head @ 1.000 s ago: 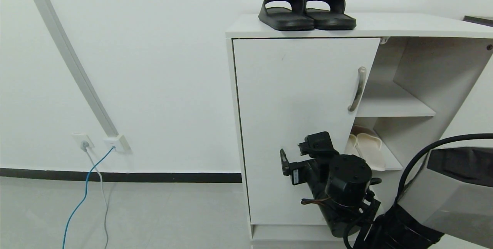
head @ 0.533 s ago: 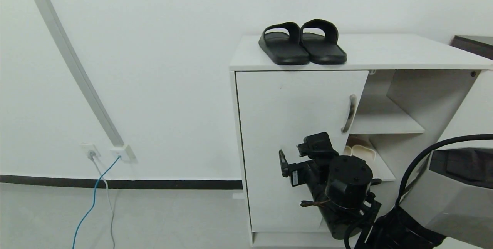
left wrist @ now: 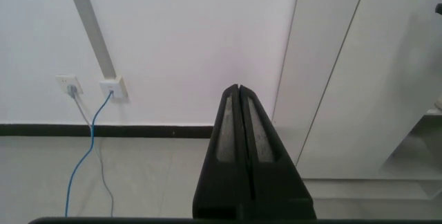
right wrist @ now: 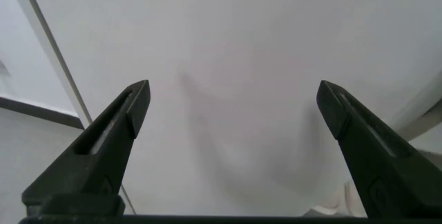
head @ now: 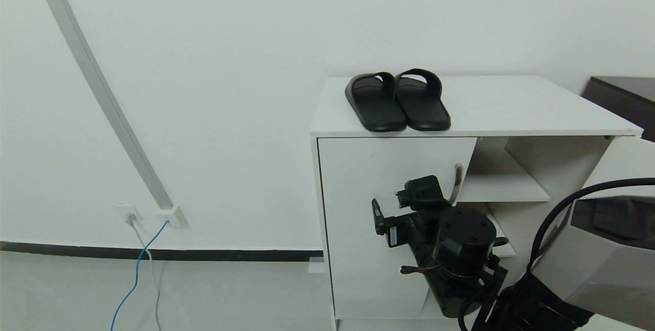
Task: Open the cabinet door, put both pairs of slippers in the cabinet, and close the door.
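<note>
Right gripper (right wrist: 231, 92): jaws spread wide, facing the white cabinet door (head: 358, 193) just ahead. Left gripper (left wrist: 238, 99): jaws pressed together. Black slippers (head: 398, 100) rest on the cabinet top (head: 511, 106), well above the right jaws.

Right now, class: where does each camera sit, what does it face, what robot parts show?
Head view: on head, looking down at cabinet and black slippers; right arm shows.
Left wrist view: faces wall and cabinet side; shut left pincer.
Right wrist view: faces cabinet door closely; open right pincer.
Shared: head and left wrist views show wall sockets.
</note>
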